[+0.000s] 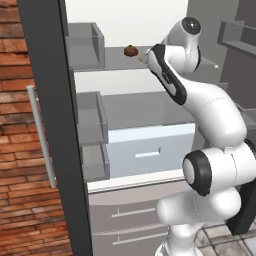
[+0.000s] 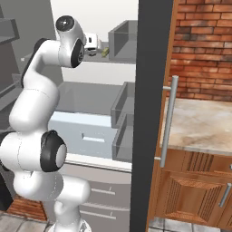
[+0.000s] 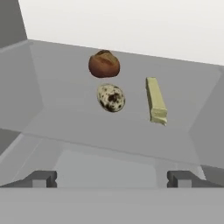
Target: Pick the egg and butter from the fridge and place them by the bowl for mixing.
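Note:
The fridge [image 1: 150, 107] stands open, its dark grey door [image 1: 50, 125] swung to the left. On its upper grey shelf lie a speckled pale egg [image 3: 110, 98] and, to its right in the hand view, a pale yellow stick of butter [image 3: 156, 100]. My gripper [image 3: 112, 179] is open and empty, held in front of the shelf and short of both, roughly in line with the egg. In the right base view the hand [image 2: 93, 44] reaches into the upper shelf beside the butter [image 2: 104, 52]. The bowl is out of view.
A dark brown rounded lump [image 3: 104, 64] sits just behind the egg, also seen as the lump [image 1: 131, 50]. Clear bins [image 1: 90, 120] line the door side. A white drawer [image 1: 150, 150] lies below. A stone counter [image 2: 199, 122] and brick wall [image 2: 204, 45] stand right of the fridge.

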Robot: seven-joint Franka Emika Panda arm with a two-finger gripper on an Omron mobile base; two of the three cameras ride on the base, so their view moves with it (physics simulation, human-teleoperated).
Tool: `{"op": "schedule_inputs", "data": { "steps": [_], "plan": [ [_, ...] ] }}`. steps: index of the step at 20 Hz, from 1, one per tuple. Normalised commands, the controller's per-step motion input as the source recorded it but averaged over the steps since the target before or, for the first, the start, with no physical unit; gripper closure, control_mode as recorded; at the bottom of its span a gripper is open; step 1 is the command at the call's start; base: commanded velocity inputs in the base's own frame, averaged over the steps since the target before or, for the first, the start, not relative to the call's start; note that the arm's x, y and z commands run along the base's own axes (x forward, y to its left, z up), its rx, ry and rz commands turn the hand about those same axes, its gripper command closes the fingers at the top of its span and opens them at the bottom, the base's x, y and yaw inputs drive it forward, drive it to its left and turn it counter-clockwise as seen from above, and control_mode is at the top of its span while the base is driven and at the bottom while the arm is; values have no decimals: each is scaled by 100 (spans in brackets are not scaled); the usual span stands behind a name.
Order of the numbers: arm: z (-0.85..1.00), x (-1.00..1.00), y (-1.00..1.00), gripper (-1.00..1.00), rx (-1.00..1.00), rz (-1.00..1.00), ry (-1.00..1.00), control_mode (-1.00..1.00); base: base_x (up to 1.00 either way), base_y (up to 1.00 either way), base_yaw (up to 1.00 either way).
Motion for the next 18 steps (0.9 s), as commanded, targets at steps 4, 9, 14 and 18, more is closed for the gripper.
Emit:
{"op": "schedule_inputs", "data": {
  "steps": [4,9,14,18],
  "plan": [
    [0,34,2,-100,0,0,-2,-100,0,0,0],
    [0,38,1,-100,0,0,0,-100,0,0,0],
    [-3,40,10,-100,0,0,0,-100,0,0,0],
    [-6,38,14,-100,0,0,0,-100,0,0,0]
  ]
}}
